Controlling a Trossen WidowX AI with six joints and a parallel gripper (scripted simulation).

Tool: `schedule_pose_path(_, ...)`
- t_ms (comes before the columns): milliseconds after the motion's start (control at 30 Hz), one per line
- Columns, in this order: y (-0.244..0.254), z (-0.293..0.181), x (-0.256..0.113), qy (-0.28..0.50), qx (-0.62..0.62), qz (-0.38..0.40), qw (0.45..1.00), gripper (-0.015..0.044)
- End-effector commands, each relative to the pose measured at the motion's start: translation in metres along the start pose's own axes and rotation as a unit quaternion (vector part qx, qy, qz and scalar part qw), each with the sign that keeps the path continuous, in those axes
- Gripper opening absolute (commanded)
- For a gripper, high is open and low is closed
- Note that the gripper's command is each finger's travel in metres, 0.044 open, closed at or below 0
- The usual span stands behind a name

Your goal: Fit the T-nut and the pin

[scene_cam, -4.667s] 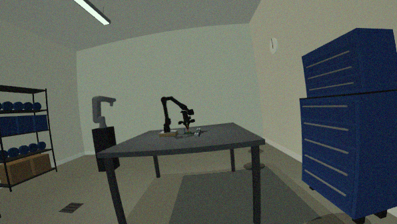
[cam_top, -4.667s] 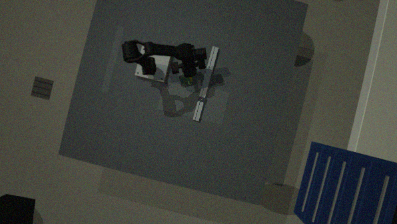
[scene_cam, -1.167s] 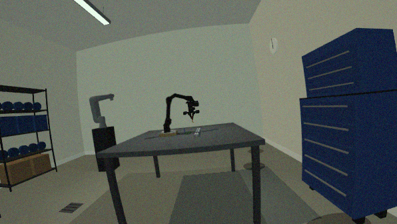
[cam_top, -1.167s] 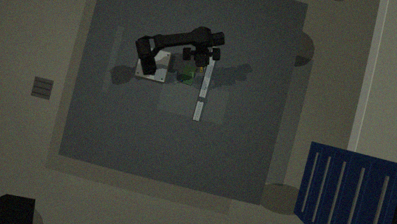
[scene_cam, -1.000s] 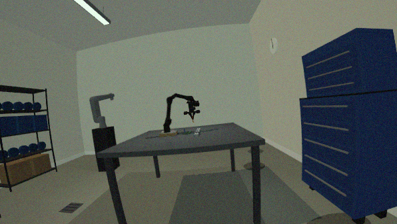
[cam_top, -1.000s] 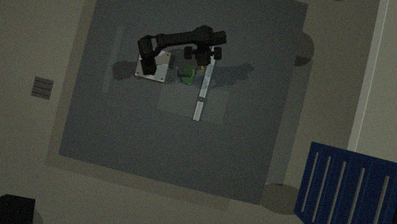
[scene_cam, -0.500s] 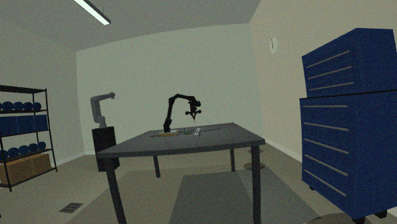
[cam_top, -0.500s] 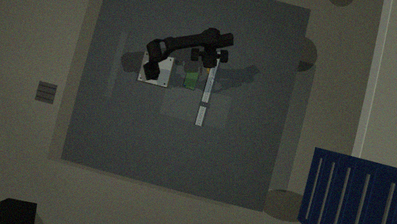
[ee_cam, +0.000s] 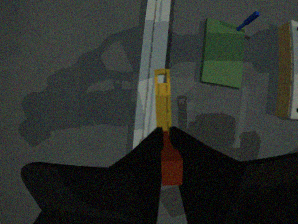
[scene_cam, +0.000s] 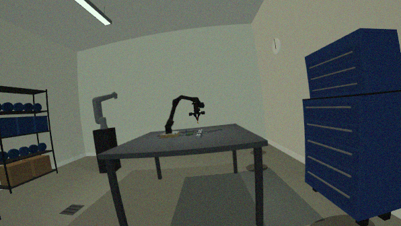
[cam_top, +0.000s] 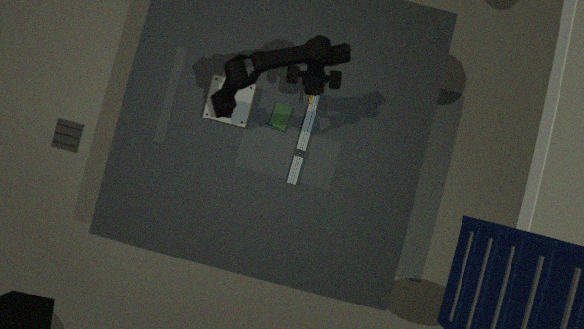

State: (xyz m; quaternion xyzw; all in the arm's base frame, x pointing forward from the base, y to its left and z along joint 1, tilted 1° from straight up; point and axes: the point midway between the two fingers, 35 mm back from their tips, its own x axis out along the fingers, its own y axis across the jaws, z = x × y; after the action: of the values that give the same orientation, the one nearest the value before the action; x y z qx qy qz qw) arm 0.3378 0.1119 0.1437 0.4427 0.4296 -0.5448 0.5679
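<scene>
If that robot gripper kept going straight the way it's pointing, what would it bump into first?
Probably the aluminum rail: the gripper points down, and its T-nut would likely touch first, though depth is hard to judge.

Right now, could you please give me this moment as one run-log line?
gripper: shut on T-nut's orange handle | T-nut: held above rail | blue pin: at green tray
</scene>
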Motion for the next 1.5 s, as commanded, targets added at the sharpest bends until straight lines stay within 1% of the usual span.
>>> schedule_pose_path(0,0.004,-0.006,-0.001,0.001,0.008,-0.002,1.0,-0.015)
schedule_pose_path(900,0.029,-0.037,0.003,-0.006,0.068,-0.015,0.998,-0.015)
schedule_pose_path(1467,0.028,-0.039,0.004,-0.012,0.071,0.01,0.997,-0.015)
